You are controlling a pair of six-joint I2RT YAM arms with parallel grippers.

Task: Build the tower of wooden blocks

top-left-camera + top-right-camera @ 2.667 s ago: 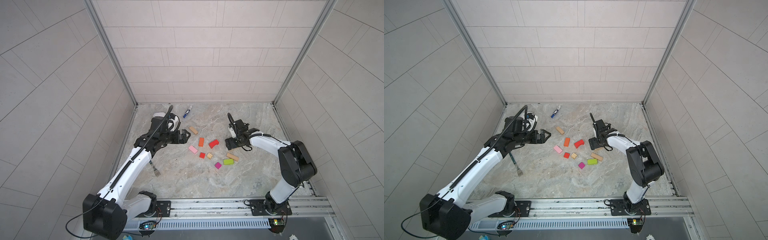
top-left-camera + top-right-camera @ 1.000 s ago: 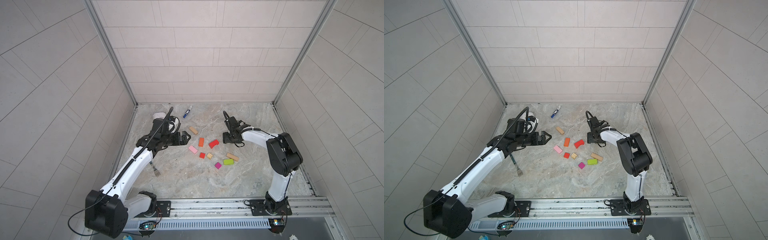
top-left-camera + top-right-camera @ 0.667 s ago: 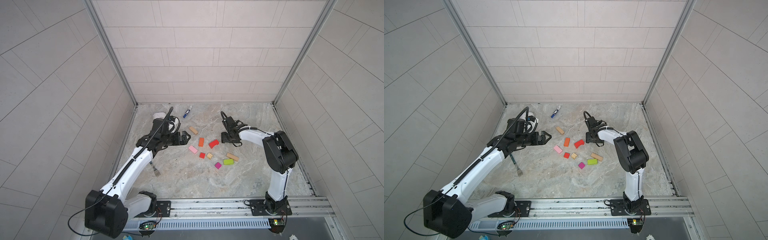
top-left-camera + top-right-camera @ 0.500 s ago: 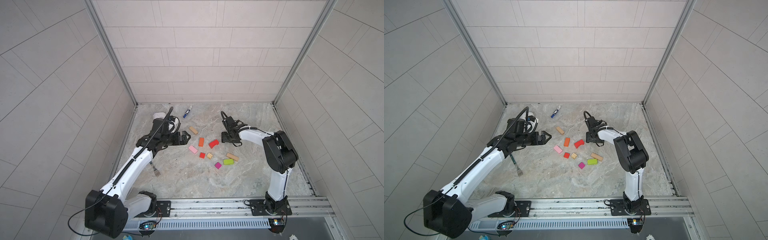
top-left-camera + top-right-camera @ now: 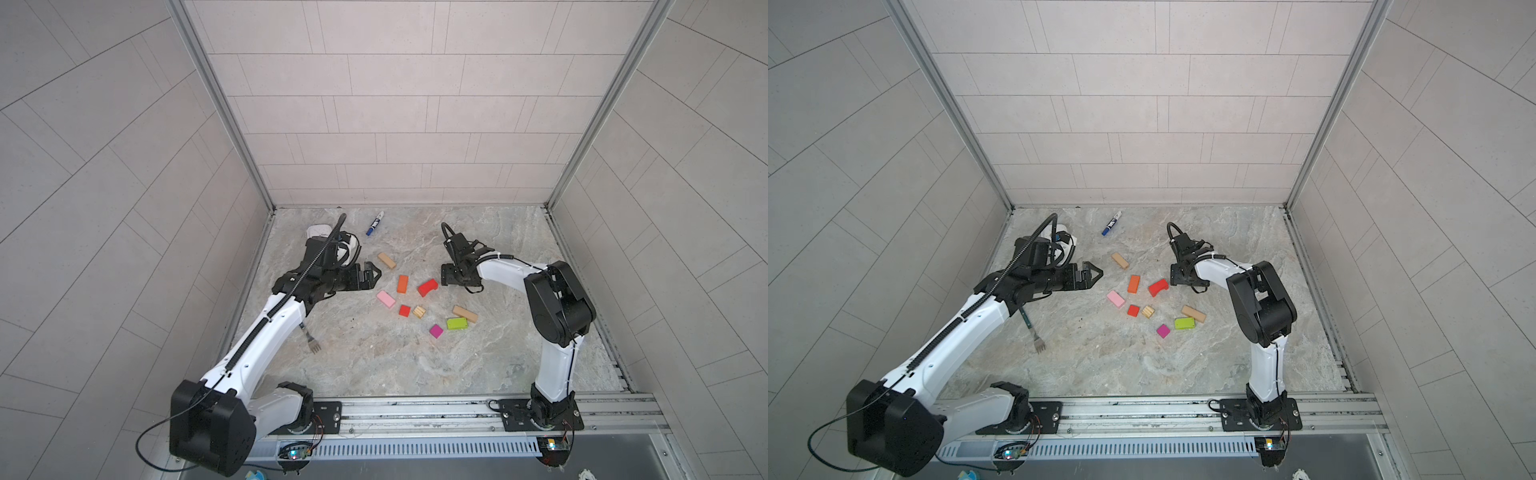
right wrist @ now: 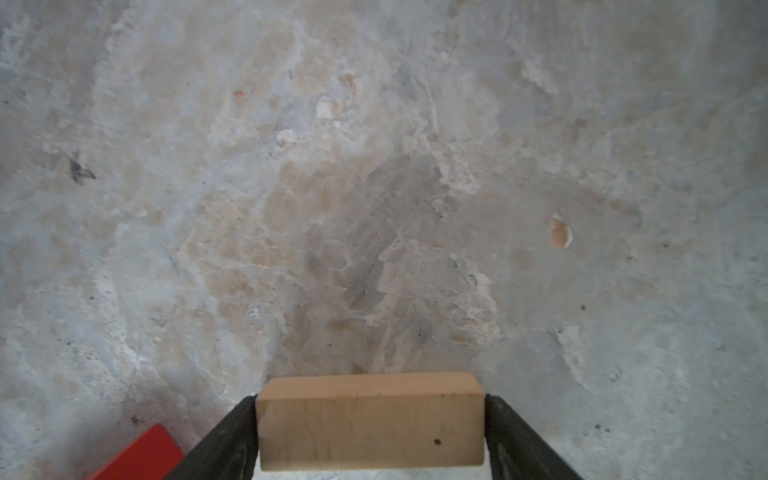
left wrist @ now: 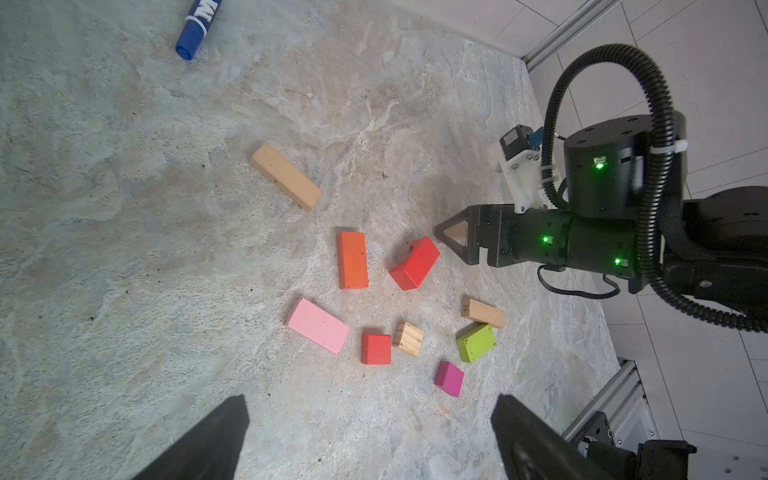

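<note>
Tan bar (image 6: 370,419) is pinched at both ends by the right hand (image 5: 451,279), low on the desk (image 5: 374,365), right of centre in both top views. Red arch (image 5: 428,286) lies just beside it. The other blocks (image 5: 419,311) lie scattered singly at centre. Left hand (image 5: 372,276), left of them, is spread and empty.

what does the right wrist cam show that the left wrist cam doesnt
Only the right wrist view: the tan bar close up, its broad face clear, held end to end in the right gripper. Only the left wrist view: the marker, orange bar, pink bar, lime bar, magenta cube and the open left gripper. Both: the red arch, the marble table, and that tan bar, which the left wrist view only glimpses through a finger.
</note>
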